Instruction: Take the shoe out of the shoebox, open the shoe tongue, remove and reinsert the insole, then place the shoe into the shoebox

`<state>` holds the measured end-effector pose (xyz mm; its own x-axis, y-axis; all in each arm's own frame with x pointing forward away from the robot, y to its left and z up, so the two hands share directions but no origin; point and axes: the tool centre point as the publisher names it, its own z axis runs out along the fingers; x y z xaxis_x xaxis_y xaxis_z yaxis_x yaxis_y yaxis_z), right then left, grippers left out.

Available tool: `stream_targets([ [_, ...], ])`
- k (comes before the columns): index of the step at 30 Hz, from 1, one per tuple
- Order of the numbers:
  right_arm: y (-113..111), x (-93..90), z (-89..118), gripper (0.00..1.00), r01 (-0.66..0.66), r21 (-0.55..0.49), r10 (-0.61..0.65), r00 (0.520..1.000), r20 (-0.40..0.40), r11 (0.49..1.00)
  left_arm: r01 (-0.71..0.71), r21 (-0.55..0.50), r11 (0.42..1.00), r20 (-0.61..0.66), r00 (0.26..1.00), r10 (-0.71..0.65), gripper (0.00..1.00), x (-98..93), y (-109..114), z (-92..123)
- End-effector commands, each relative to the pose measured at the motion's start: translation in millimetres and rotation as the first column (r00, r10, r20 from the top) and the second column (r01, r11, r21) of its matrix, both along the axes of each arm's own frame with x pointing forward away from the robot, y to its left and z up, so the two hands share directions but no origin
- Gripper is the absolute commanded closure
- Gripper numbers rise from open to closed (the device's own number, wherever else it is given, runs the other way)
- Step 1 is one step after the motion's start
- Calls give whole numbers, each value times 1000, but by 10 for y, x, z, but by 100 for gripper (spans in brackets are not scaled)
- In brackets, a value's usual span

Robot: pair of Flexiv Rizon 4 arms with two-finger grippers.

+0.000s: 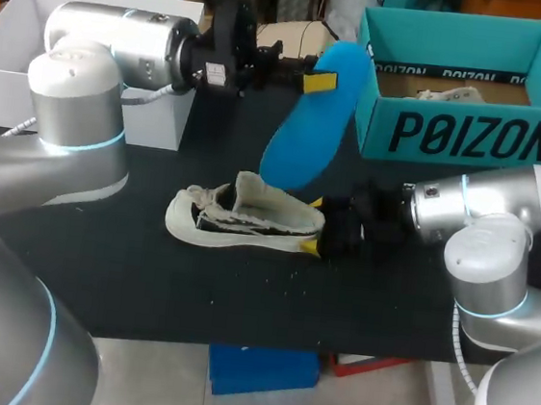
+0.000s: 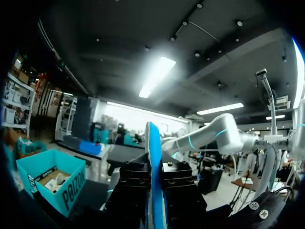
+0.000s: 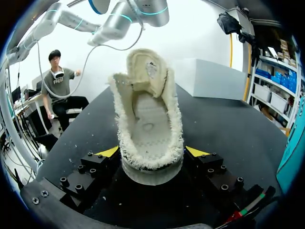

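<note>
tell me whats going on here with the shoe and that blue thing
The left arm holds the blue insole up in the air above the table, its jaws shut on one end. The right arm has its jaws closed on the heel of the cream shoe, which lies on the table with its tongue pulled open and no insole inside. The teal shoebox sits open at the far right. So the insole is out and not yet back in.

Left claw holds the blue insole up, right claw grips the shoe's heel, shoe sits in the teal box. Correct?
No: head view shows the shoe on the black table, outside the teal box. Left claw does hold the blue insole, right claw the heel.
</note>
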<state>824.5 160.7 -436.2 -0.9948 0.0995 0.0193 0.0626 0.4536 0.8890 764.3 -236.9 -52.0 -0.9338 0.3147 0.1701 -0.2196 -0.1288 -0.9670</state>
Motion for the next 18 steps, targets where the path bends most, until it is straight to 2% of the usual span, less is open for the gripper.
stream_targets([
  [1,1,5,-26,100,0,-1,0,1000,-1,1000,-118,13,993,-35,992,119,100,-187,131,124],
  [10,1,5,-26,100,0,-1,0,1000,-1,1000,-235,-3,972,-27,972,234,100,-216,182,434],
  [18,1,5,-26,100,0,-1,0,1000,-1,1000,-237,-19,971,-56,970,236,100,-237,110,674],
])
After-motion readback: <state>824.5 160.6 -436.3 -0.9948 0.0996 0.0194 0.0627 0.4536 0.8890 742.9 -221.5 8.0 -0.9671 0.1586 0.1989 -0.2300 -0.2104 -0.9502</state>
